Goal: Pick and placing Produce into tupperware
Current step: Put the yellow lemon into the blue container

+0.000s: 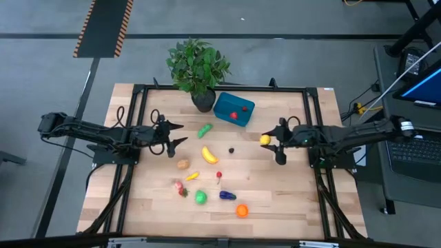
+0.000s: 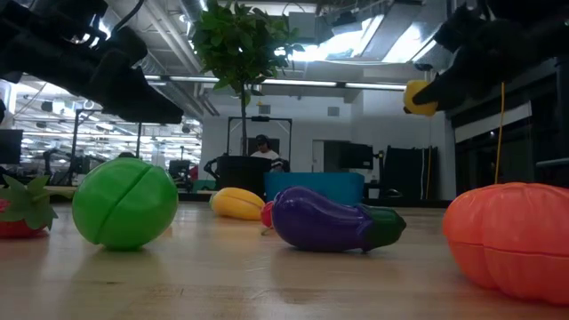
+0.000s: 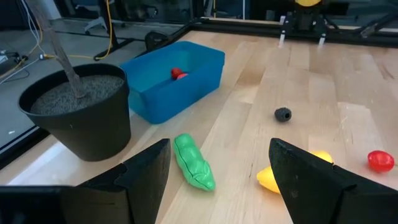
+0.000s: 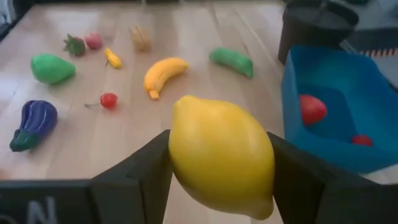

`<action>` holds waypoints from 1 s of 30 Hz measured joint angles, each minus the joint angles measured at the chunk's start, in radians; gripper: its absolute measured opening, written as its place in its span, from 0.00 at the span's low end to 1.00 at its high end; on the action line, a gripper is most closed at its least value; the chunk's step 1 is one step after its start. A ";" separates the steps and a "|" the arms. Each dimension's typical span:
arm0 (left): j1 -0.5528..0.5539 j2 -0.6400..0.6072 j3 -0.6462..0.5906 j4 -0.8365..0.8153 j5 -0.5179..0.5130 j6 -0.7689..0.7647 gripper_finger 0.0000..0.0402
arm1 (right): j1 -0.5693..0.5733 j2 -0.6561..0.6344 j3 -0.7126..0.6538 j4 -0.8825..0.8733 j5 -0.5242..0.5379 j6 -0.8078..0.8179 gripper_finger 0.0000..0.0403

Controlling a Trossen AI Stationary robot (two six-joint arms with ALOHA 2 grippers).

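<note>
Table (image 1: 289, 200): pale wooden planks with visible grain, framed by dark metal rails; carrying everything below.
Potted plant (image 1: 198, 65): leafy green top standing in a round dark pot (image 3: 81, 115) filled with grey gritty soil; sitting at the far edge, just beside the tupperware.
Left arm: reaching in from the left side; left gripper (image 1: 176, 134) hovering above the board with its dark angular fingers spread and nothing between them; the green pea pod (image 3: 194, 163) lying ahead of it.
Right arm: reaching in from the right side; right gripper (image 1: 270, 140) raised off the table and pinching the lemon (image 4: 221, 155); a smooth, glossy yellow oval with a pointed tip, filling the gap between the two dark fingers.
Tupperware (image 1: 234, 109): shallow teal-blue plastic box with rounded corners, resting at the far edge between the pot and the right gripper; holding two small red pieces (image 4: 313, 109).
Produce on the table: curved yellow banana (image 1: 209, 154) near the centre; round tan piece (image 1: 182, 164) just left of it; round green piece (image 1: 200, 198) with a seam; glossy purple eggplant (image 1: 227, 195) with a green cap; ribbed orange piece (image 1: 242, 211) nearest the front edge; strawberry (image 1: 180, 187) with green leaves; small yellow-orange piece (image 1: 192, 176); red cherry (image 1: 219, 176) on a thin stem; small dark knobbly piece (image 1: 231, 150) lying alone right of the banana.
</note>
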 joint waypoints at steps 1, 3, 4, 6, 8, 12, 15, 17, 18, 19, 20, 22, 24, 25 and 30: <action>0.000 0.000 0.000 0.002 0.000 -0.001 0.66 | -0.006 -0.013 -0.018 0.029 -0.014 -0.006 0.54; 0.001 0.000 0.000 0.005 0.000 -0.002 0.66 | -0.020 -0.034 -0.053 0.100 -0.060 -0.017 0.54; 0.001 0.000 0.000 0.005 0.000 -0.003 0.66 | -0.027 -0.045 -0.072 0.131 -0.083 -0.026 0.54; 0.001 0.000 0.000 0.006 0.000 -0.003 0.66 | -0.041 -0.059 -0.105 0.191 -0.120 -0.030 0.54; 0.001 0.000 0.000 0.006 0.000 -0.003 0.66 | -0.056 -0.074 -0.137 0.242 -0.126 -0.031 0.54; 0.001 0.000 0.000 0.007 0.000 -0.003 0.66 | -0.081 -0.085 -0.186 0.349 -0.175 -0.033 0.54; 0.001 0.000 0.000 0.007 0.000 -0.003 0.66 | -0.097 -0.085 -0.209 0.423 -0.242 -0.046 0.54; 0.001 0.000 0.000 0.007 0.000 -0.003 0.66 | -0.104 -0.085 -0.209 0.431 -0.261 -0.054 0.54; 0.001 0.000 0.000 0.007 0.000 -0.003 0.66 | -0.109 -0.085 -0.209 0.433 -0.270 -0.055 0.54; 0.001 0.000 0.000 0.007 0.000 -0.004 0.66 | -0.112 -0.085 -0.209 0.433 -0.279 -0.056 0.54; 0.001 0.000 0.000 0.007 0.000 -0.004 0.66 | -0.116 -0.085 -0.209 0.432 -0.285 -0.056 0.54; 0.001 0.000 0.000 0.007 0.000 -0.004 0.66 | -0.122 -0.085 -0.209 0.432 -0.304 -0.056 0.54; 0.001 0.000 0.000 0.007 0.000 -0.003 0.66 | -0.123 -0.085 -0.210 0.432 -0.307 -0.056 0.54; 0.001 0.000 0.000 0.007 0.000 -0.003 0.66 | -0.123 -0.085 -0.209 0.431 -0.307 -0.056 0.54; 0.001 0.000 0.000 0.007 0.000 -0.003 0.66 | -0.123 -0.084 -0.209 0.447 -0.304 -0.054 0.54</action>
